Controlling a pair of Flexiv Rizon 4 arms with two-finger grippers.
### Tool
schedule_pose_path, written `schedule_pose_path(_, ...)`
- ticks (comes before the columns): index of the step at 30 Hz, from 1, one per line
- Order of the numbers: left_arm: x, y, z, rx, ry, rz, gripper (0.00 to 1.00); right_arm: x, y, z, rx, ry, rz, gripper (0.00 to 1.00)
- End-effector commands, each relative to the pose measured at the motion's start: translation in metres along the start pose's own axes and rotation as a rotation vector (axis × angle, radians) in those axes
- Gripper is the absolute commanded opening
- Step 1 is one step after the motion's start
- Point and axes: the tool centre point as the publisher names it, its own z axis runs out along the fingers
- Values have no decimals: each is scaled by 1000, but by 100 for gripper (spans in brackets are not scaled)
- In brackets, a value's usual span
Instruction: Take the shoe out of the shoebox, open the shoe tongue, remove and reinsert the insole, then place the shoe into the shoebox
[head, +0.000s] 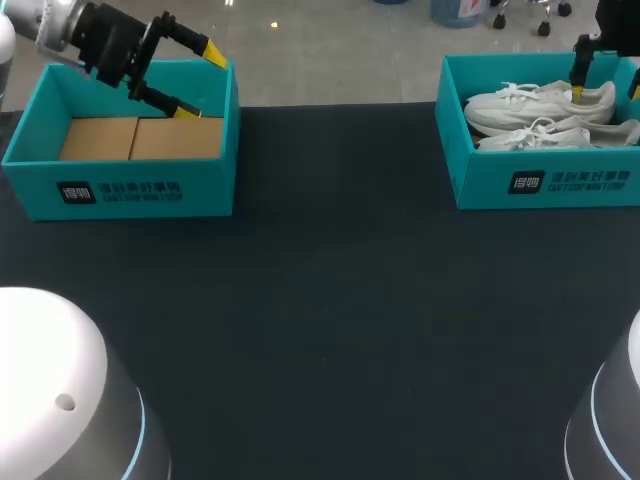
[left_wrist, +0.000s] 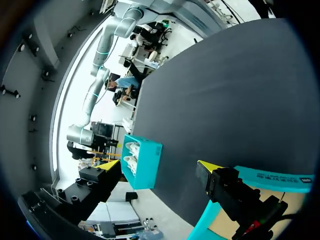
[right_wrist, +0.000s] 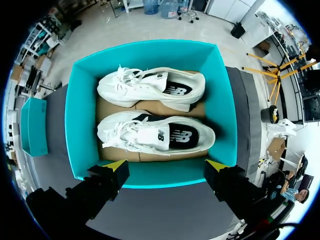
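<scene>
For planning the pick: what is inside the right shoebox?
The right shoebox holds two white shoes side by side on its brown cardboard floor. The floor part under them is covered.

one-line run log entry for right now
stage: before pickup | left gripper: open, over empty shoebox | right gripper: open, above full shoebox | white shoes: both inside, untouched

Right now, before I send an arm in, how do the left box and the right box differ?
The left box is empty, its brown cardboard floor bare; the right box holds two white shoes lying side by side. The left box has the left pincer open over its far side; the right box has the right pincer open above it. Both are teal, lidless, with print on the front wall.
</scene>
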Motion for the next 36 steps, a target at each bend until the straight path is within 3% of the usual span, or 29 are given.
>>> schedule_pose_path(1, -1, -11, 0, -197, 24, -173, 100, 7, -19, -1, -99, -23, -25, 100)
schedule_pose_path(23, -1, -11, 0, -197, 24, -173, 100, 7, -19, -1, -99, -23, -25, 100)
schedule_pose_path(26, -11, -7, 4, -217, 58, -322, 100, 7, -19, -1, -99, -23, -25, 100)
schedule_pose_path(28, -24, 6, 4, -282, 60, -551, 100, 7, -19, -1, -99, -23, -25, 100)
schedule_pose_path(32, -37, 28, -2, -497, 41, -901, 100, 7, -19, -1, -99, -23, -25, 100)
schedule_pose_path(36, -39, 38, -8, -634, -73, -1252, 100, 7, -19, -1, -99, -23, -25, 100)
